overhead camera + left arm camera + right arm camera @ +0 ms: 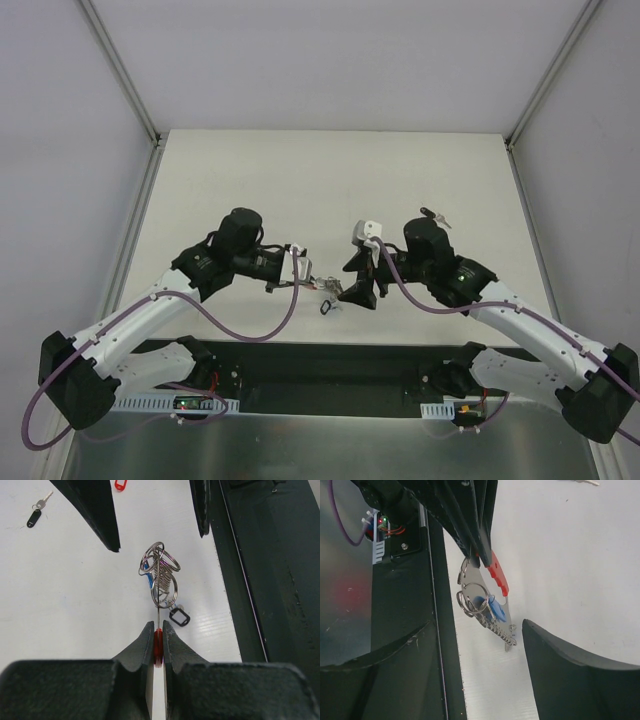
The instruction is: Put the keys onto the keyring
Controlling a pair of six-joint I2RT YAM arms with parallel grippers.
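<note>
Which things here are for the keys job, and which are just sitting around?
For the job: keyring, pinched by the left gripper; blue key among its rings; black-tagged key beneath; second black-tagged key farther off; red tag at the edge.
Just around: white table; purple cable.

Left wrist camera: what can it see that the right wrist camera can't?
Only the left wrist view shows a black-tagged key far off, a red tag at the top edge, and a black key head near the rings. Only the right wrist view shows a circuit board with lights and a purple cable. Both show the left gripper shut on the red band, with the rings and blue key.
</note>
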